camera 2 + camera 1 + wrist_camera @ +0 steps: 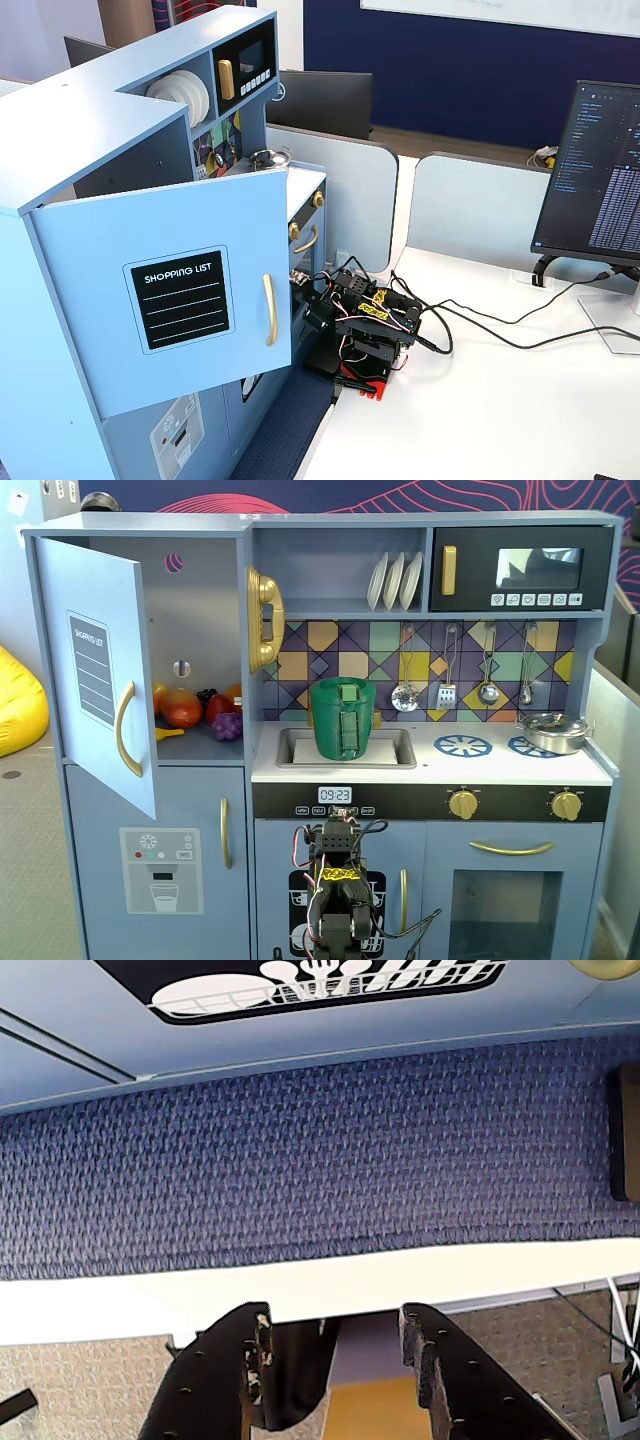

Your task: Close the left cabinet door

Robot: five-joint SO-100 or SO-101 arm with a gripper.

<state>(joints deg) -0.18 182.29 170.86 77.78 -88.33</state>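
Observation:
The left cabinet door [100, 670] is light blue with a black "SHOPPING LIST" panel and a curved gold handle [125, 730]. It stands swung wide open from the toy kitchen's upper left compartment. It also shows in a fixed view [180, 300], sticking out over the arm's side. My arm [338, 880] is folded low in front of the kitchen's lower middle, to the right of and below the door, and it also shows from the side [365, 325]. In the wrist view my gripper [335, 1318] is open and empty, pointing down at the white table edge [300, 1285].
Toy fruit [195, 710] lies inside the open compartment. A gold phone [262, 620] hangs beside it and a green pot [345, 718] sits in the sink. Blue carpet [320, 1150] runs between kitchen and table. A monitor [600, 170] and cables [480, 335] are on the white table.

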